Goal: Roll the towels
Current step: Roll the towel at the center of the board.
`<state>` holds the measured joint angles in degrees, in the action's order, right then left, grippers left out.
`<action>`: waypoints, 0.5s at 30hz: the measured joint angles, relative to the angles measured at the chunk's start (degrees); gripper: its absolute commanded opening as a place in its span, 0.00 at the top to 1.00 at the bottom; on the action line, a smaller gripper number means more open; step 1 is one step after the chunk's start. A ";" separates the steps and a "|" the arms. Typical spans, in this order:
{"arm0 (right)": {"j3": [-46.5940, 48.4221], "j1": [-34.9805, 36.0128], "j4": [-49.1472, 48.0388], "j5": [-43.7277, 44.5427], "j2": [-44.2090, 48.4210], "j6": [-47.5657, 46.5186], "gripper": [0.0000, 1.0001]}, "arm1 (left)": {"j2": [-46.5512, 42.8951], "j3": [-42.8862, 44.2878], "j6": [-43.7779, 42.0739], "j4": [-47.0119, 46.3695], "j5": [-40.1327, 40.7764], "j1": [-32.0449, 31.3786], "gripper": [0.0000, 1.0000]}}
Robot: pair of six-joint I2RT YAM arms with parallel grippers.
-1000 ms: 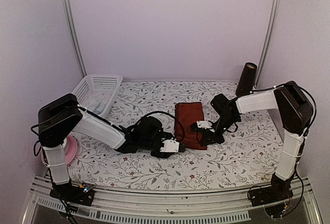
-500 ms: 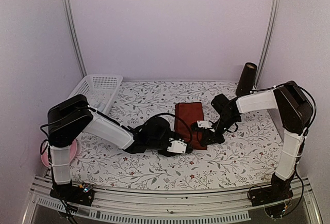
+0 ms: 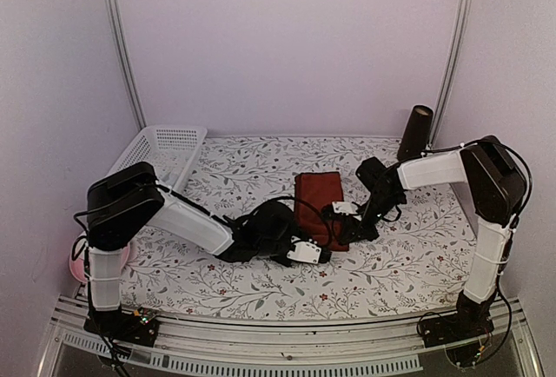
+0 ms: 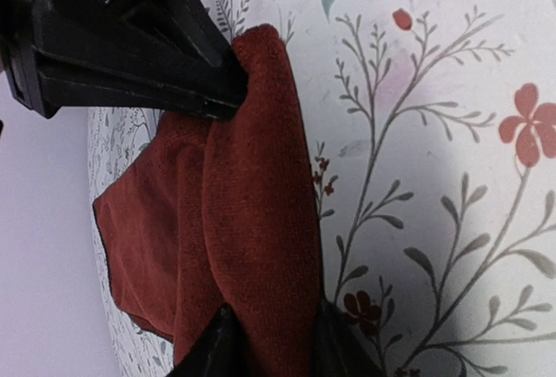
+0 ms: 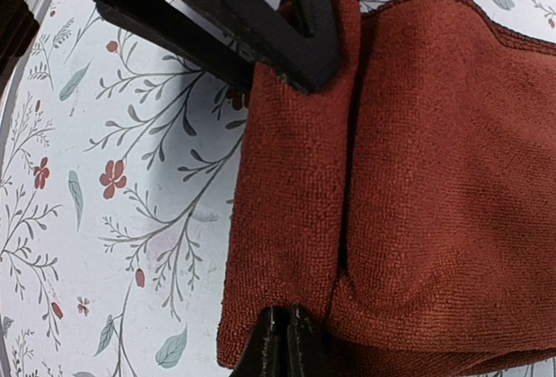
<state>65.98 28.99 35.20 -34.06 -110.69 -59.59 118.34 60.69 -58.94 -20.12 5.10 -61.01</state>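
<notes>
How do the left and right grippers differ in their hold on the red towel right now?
The left gripper has a thick fold of the red towel bulging between its fingers, which stand apart; the right gripper has its fingers almost together on a thin bit of that fold's edge. In the top view the left gripper comes at the towel from the near left, the right gripper from the right. Both are on the same folded edge, one at each end.

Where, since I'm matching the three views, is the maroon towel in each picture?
Top external: maroon towel near mid-frame, slightly low.
Left wrist: maroon towel left of centre, running top to bottom.
Right wrist: maroon towel fills centre and right.
Shared landmark: floral tablecloth beside it.
</notes>
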 measured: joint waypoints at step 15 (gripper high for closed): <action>0.39 -2.84 -0.09 2.14 1.51 -1.05 0.82 | 1.36 4.15 4.07 6.93 -0.72 -0.66 1.00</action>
<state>66.37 26.15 35.11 -31.92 -109.19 -60.64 119.70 64.84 -54.87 -13.19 4.38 -61.67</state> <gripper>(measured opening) 0.167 0.014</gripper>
